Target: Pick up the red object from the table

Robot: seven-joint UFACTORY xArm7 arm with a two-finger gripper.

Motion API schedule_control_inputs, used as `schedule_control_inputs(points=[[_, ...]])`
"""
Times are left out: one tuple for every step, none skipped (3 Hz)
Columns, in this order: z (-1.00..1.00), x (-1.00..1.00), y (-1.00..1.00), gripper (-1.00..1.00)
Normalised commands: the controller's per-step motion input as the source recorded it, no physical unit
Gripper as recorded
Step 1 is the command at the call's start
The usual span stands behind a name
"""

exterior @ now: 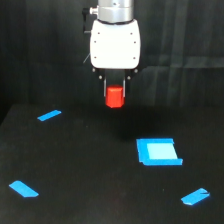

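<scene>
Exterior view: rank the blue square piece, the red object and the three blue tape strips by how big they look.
1. blue square piece
2. red object
3. tape strips, all look alike; unranked

Backdrop (190, 45): we record a black curtain-like surface behind the scene, dark throughout, with faint vertical folds and a dim horizontal crease across it on the exterior view's right.

Light: we note even, dim light from above; the black surfaces give back almost none of it, with only a soft shadow on the ground plane near the middle.

Walls, windows, floor, furniture: we cannot make any out in the darkness.
</scene>
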Motion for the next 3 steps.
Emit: schedule_control_inputs(points=[[0.04,0.00,-0.06,-0.97],[0.07,0.00,0.13,-0.89],[0.05,-0.02,-0.03,-0.99]])
